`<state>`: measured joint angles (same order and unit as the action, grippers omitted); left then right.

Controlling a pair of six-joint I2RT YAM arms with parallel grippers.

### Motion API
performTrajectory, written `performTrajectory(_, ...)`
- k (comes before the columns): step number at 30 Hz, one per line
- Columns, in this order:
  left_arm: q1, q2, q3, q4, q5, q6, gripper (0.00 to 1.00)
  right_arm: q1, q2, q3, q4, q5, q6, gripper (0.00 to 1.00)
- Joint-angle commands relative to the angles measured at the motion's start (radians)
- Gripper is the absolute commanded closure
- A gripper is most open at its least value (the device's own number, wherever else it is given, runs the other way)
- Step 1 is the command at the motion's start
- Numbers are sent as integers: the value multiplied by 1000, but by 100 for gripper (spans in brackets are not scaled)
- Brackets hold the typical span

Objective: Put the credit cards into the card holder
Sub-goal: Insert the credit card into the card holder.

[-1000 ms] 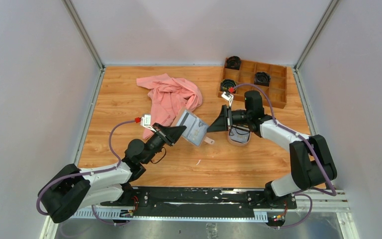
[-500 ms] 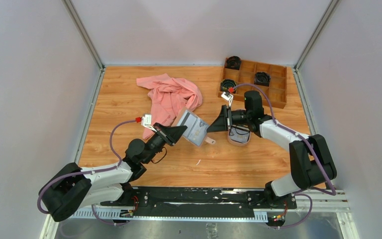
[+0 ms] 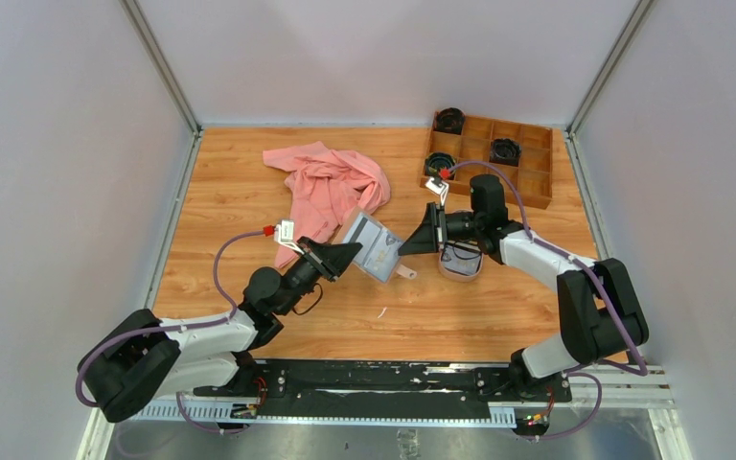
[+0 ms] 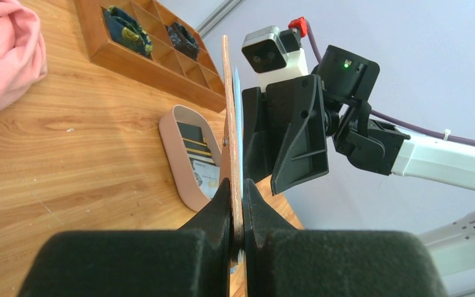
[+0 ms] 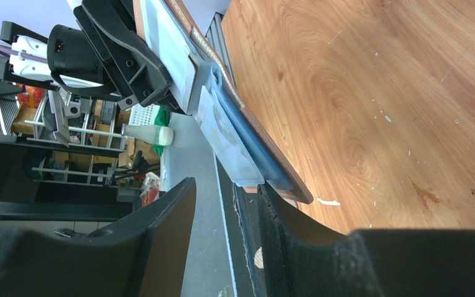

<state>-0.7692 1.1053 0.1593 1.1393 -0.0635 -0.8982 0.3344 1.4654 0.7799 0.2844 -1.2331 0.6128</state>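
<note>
My left gripper (image 3: 347,255) (image 4: 236,185) is shut on the lower edge of the tan card holder (image 3: 374,244) (image 4: 227,93). It holds the holder up off the table, spread open, with the light blue pockets (image 5: 247,139) facing my right gripper. A whitish-grey credit card (image 5: 221,133) lies against the blue pocket, its end poking out beside the right gripper's fingers (image 5: 281,226). My right gripper (image 3: 410,240) (image 5: 222,213) is open at the holder's edge and grips nothing. More credit cards (image 4: 199,156) lie in the oval pinkish tray (image 3: 462,275) (image 4: 174,145) below the right arm.
A crumpled pink cloth (image 3: 328,187) (image 4: 0,55) lies behind the holder. A wooden compartment box (image 3: 522,163) (image 4: 142,59) with dark items stands at the back right. A small white scrap (image 3: 381,311) lies on the wood in front.
The card holder has tipped slightly in the left gripper, showing less of its tan back. The right gripper's jaws have narrowed a little. Both arms stay in place.
</note>
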Motion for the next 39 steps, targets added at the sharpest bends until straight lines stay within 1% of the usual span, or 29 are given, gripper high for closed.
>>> performTrajectory(1, -7, 7, 19, 57, -7, 4, 100, 17, 5, -1, 2, -34, 1, 55)
performTrajectory(11, -8, -2, 28, -19, -27, 54, 100, 25, -11, 2, 12, -58, 1, 61)
performTrajectory(21, -9, 27, 40, -26, 11, 58, 100, 40, -17, 2, 50, -85, 18, 65)
performTrajectory(24, -13, 44, 53, -33, 41, 59, 100, 42, -21, 0, 77, -97, 33, 65)
performTrajectory(27, -18, 64, 61, -35, 57, 59, 100, 45, -29, -10, 126, -107, 68, 63)
performTrajectory(30, -24, 83, 68, -36, 90, 61, 100, 49, -31, -11, 139, -113, 74, 61)
performTrajectory(37, -28, 111, 83, -55, 113, 68, 100, 67, -37, -10, 151, -117, 74, 57)
performTrajectory(39, -28, 111, 87, -55, 120, 68, 100, 67, -31, -5, 121, -109, 50, 56)
